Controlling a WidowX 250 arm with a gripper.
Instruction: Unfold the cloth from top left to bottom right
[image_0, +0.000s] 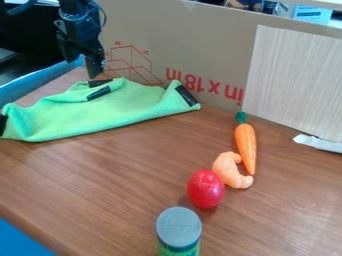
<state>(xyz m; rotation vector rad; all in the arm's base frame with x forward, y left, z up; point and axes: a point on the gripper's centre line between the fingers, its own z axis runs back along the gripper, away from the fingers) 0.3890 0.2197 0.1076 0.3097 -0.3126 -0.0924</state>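
1. The green cloth (100, 112) lies partly folded on the bench (120, 180), at the view's left, dark patches at its corners.
2. The end effector (95, 70) hangs at the cloth's far edge; it is spread open.
3. Right of the cloth lie an orange carrot (246, 145), a curved orange piece (229, 171) beside it, and a red oval object (205, 189).
4. A grey-lidded container (179, 227) stands at the near edge of the view.
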